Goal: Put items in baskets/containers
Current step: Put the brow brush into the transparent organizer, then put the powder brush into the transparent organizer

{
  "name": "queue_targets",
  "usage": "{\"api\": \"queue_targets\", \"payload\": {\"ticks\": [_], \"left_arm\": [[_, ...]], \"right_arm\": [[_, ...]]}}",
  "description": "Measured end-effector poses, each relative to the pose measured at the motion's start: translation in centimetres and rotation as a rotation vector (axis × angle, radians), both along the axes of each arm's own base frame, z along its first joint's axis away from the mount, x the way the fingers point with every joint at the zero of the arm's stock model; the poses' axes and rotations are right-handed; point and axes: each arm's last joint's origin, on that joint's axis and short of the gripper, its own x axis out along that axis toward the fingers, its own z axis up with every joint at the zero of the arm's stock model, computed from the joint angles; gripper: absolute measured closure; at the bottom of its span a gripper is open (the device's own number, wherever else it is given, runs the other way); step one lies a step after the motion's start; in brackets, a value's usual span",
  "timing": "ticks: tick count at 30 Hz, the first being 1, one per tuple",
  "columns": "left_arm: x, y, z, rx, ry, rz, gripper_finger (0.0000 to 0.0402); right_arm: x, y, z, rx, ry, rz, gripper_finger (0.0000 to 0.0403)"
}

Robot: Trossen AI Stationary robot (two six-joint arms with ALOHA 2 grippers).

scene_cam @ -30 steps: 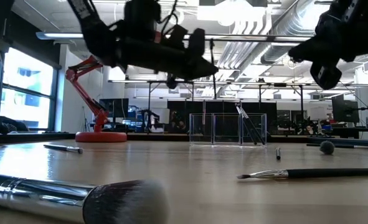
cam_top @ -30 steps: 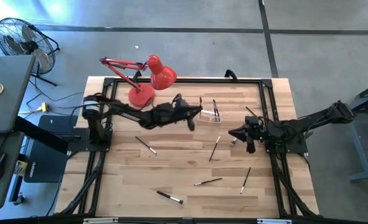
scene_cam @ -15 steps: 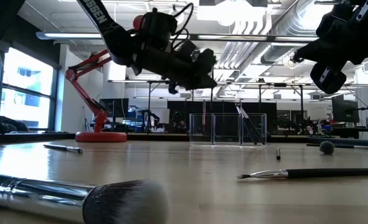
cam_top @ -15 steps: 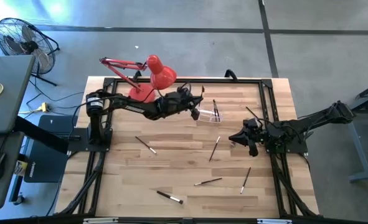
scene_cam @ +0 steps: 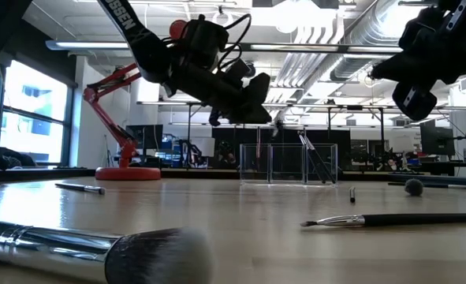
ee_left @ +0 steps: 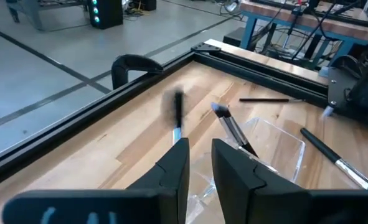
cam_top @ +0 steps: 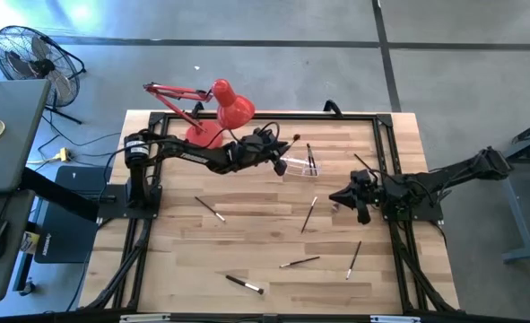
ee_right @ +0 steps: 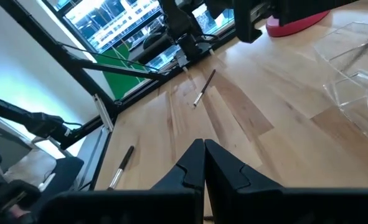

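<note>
The clear plastic holder stands on its base at the table's far middle, and brushes lean inside it. My left gripper hovers just left of the holder and above it, its fingers a narrow gap apart. A thin brush sticks out past its fingertips, blurred. My right gripper waits shut above the table's right side. Several loose brushes lie flat on the wood, such as one and another. My left gripper has the brush's silver ferrule running down beside the inner edge of one finger. The gap between the fingers is wider than the brush, and I cannot tell whether they touch it. The brush points forward past the fingertips, clear of the table.
A red desk lamp stands at the far left, close behind my left arm. More brushes lie at the left, near edge and right. A big soft brush lies right before the low camera. Black rails frame the table.
My left gripper has moved from in front of the holder toward the table's far edge and turned, and now sits beside the holder's far-left corner. A brush now shows past its fingertips, blurred.
</note>
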Motion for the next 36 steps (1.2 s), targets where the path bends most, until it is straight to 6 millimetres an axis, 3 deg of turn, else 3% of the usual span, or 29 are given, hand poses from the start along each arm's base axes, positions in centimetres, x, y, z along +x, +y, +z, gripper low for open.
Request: {"api": "queue_targets", "payload": {"ticks": [6,11,21,25,27,31,36], "left_arm": [[0.0,0.0,0.3,0.005,-0.02,-0.004,0.0332],[-0.1,-0.6,2.9,0.049,-0.148,-0.017,0.0331],[0.8,-5.6,7.8,0.212,-0.181,-0.156,0.033],[1.6,-7.4,8.1,0.178,0.05,-0.229,0.0341],[1.7,-7.8,9.3,0.118,0.178,-0.242,0.0362],[0.6,-8.0,11.5,0.033,0.456,-0.289,0.0395],[-0.8,-8.1,11.5,-0.052,0.65,-0.285,0.0394]], "right_arm": [[0.0,-0.2,-0.1,-0.002,0.008,-0.013,0.0402],[0.0,-0.2,-0.1,-0.002,0.009,-0.014,0.0399],[0.0,-0.6,0.0,-0.026,0.002,-0.153,0.0397],[0.0,-0.8,0.0,-0.038,-0.001,-0.221,0.0394],[0.0,-0.8,0.0,-0.042,-0.002,-0.24,0.0394],[0.0,-0.9,0.1,-0.04,-0.019,-0.267,0.0397],[-0.1,-1.1,0.2,0.006,-0.032,-0.34,0.0402]]}}
